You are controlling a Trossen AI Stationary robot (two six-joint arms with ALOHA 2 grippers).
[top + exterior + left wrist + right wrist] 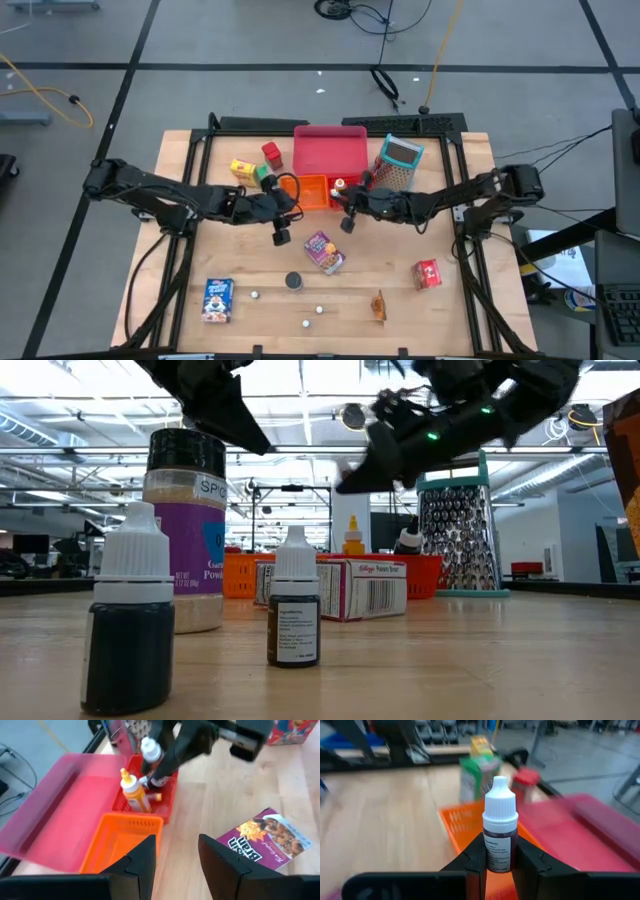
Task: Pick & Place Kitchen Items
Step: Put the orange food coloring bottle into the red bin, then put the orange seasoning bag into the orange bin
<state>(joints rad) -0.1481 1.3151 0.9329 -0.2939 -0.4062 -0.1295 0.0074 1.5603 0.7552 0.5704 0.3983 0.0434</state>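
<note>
My right gripper (498,856) is shut on a small dark dropper bottle (499,827) with a white cap. It hangs over the red bin (167,800), where a yellow bottle (132,790) stands. In the high view this gripper (344,202) is at the bins. My left gripper (175,862) is open and empty, just short of the orange bin (120,842). On the near table lie a purple cereal box (325,252), a blue box (218,298), a red packet (428,273), a black can (293,281) and small white-capped bottles (295,610). My right gripper pinches the dropper bottle's lower body (498,849) between its two fingers (475,862). The white cap (499,802) sticks out past the fingertips. In the left wrist view the bottle (152,757) is lifted clear above the red bin, and the fingers slant down at it from the table's right.
The flat pink tray (330,150) sits behind the bins, with a metal grater (400,162) to its right. A yellow box (243,170), a green box (262,176) and a red jar (271,153) stand left of the orange bin. A spice jar (185,530) stands near the front.
</note>
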